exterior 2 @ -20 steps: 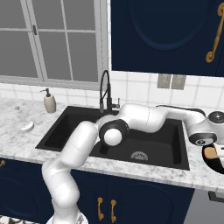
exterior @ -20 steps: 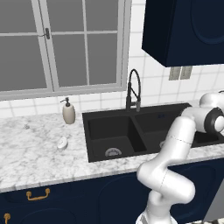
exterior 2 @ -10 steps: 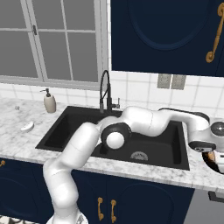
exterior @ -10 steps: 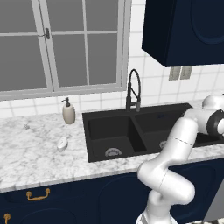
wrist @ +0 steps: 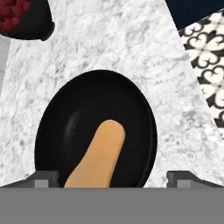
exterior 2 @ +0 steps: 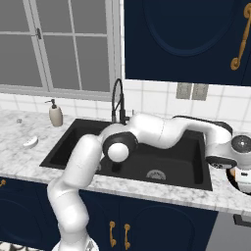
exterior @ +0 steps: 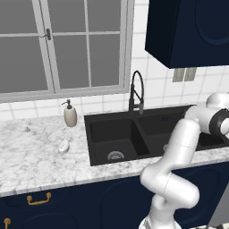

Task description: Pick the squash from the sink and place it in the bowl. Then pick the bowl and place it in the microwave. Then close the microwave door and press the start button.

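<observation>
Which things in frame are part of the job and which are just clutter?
Job:
- squash, lying in the bowl
- sink
- tool, above the bowl, fingers apart

Lying about:
- soap dispenser on the counter
- pale soap-like lump left of the sink
- faucet
- dark dish of red bits

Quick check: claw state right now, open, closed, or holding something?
Claw: open, fingertips wide apart above the bowl; the squash lies in the bowl, not gripped.

The bowl (wrist: 57,118) rests on the marble counter (wrist: 118,43).
</observation>
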